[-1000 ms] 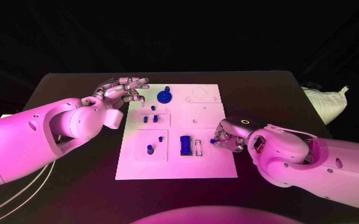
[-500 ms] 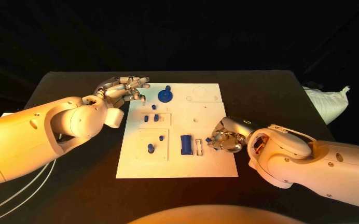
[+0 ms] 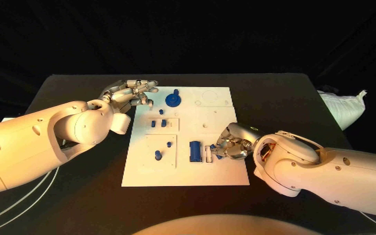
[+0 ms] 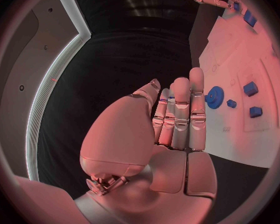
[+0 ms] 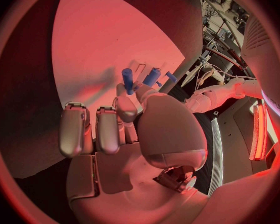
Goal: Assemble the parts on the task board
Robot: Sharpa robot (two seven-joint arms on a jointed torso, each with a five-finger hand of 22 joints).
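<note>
Black table, task board: right hand pinches a blue peg at four o'clock; lay it flat in the empty slot. Left hand, fingers loosely apart, holds nothing

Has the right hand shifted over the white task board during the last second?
Yes. The right hand has moved inward over the white task board, toward the blue rectangular block.

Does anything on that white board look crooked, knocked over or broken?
Nothing stands out. The white board lies flat, and its blue pieces, such as the gear, sit tidily on it. The right hand holds a small blue peg near the board's edge.
</note>
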